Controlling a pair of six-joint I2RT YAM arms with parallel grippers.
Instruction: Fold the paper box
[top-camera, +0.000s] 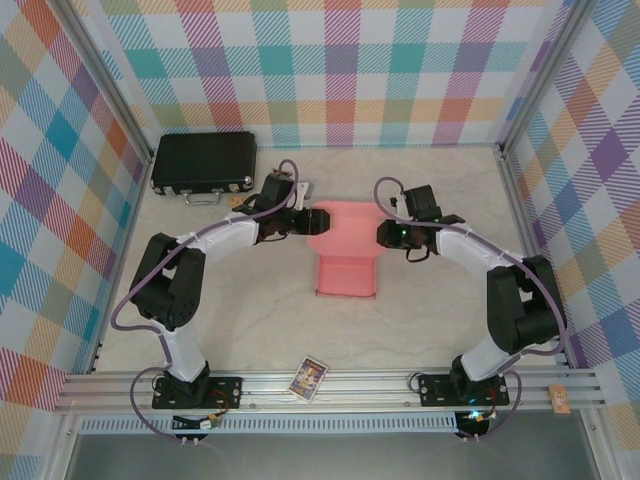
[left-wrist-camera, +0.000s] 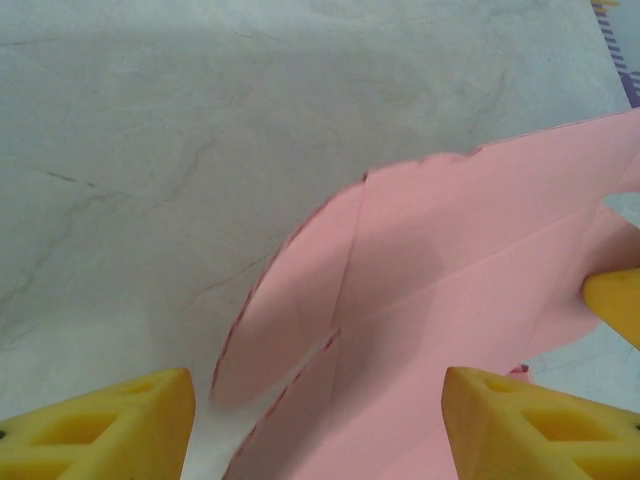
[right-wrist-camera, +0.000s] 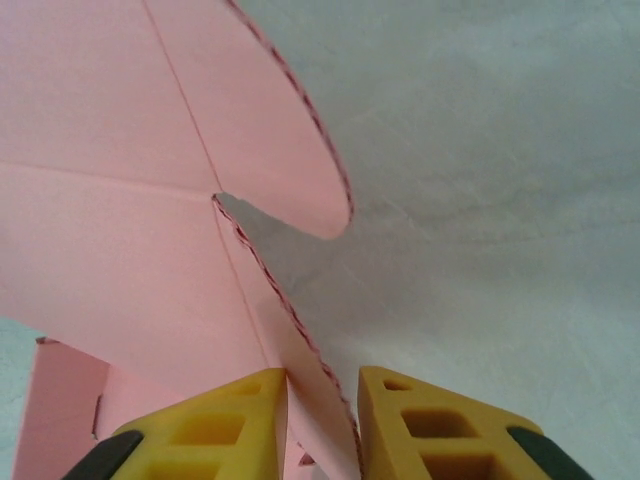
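Right now the paper box (top-camera: 345, 265) is lying in the middle of the table (top-camera: 250, 320), between my two claws, as a pink sheet only partly folded, its far end lifting off the surface. From my left wrist I am seeing its rounded flap (left-wrist-camera: 290, 300) and creased panels spreading towards the right. From my right wrist the same kind of rounded flap (right-wrist-camera: 290, 150) is curving away over the pale marbled top.

My left claw (top-camera: 318, 222) is sitting at the sheet's far left edge with its jaws standing wide apart. The card is lying between and beyond its yellow fingers (left-wrist-camera: 110, 425), and nothing is being held there.

My right claw (top-camera: 382, 235) is sitting at the far right edge, its jaws standing narrowly apart with a thin upright wall of the pink card running between them. I cannot tell whether the pads are actually pinching it.

Farther out, a black case (top-camera: 203, 163) is resting at the far left corner, and a small picture card (top-camera: 308, 378) is lying at the near edge between my two bases.
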